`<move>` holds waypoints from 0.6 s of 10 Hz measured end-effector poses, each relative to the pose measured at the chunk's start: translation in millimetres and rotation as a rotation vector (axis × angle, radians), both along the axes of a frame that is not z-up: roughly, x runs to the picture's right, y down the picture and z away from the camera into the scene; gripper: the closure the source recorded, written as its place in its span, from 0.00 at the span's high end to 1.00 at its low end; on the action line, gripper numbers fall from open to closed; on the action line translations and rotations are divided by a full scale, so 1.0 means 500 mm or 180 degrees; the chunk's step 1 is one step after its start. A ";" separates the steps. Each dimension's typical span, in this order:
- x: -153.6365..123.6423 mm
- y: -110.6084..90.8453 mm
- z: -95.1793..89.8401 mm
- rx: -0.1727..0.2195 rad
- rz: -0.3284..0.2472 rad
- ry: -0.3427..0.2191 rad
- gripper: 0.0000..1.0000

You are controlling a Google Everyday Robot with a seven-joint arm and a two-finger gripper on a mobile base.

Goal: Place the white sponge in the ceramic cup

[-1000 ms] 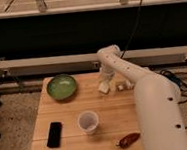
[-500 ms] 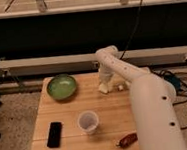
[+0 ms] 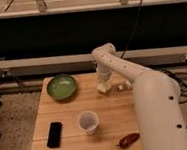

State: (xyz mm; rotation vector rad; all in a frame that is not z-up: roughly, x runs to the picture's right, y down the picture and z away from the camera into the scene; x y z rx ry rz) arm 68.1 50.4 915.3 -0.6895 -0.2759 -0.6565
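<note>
Camera view shows the white arm reaching across the pale wooden slatted table (image 3: pixel 69 148) and bending down at the far edge, where the two-finger gripper (image 3: pixel 104 83) points at the tabletop. The small cream-white square sponge (image 3: pixel 102 88) lies directly under the gripper's tip, seemingly touching it. Whether the gripper has hold of the sponge or only rests over it cannot be told.

The sponge looks roughly square, so it offers no clear long axis, and a straight-down grasp would seem to serve from any side. The small whitish-grey handleless ceramic cup (image 3: pixel 88 122) stands upright and apart from the sponge, toward the table's middle. It is nearer the camera than the gripper and a little to the left in the view, with bare wood between the two. The carry will therefore likely be a lift, a pull back toward the near edge with a slight leftward shift, and a release over the cup's round mouth.

Just right of the sponge sits a small white bit (image 3: pixel 121 87), too small to identify. A wide green round bowl (image 3: pixel 62 87) sits left of the gripper. A flat black phone-like slab (image 3: pixel 55 134) and a dark red elongated object (image 3: pixel 128 140) lie near the front. No brand, label or writing is legible anywhere.
</note>
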 end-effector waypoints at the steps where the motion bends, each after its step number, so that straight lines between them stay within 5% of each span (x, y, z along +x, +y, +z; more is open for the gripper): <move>1: -0.025 0.003 -0.037 0.0054 -0.0050 -0.0059 0.00; 6: -0.067 -0.027 -0.201 0.0304 -0.0147 -0.0187 0.00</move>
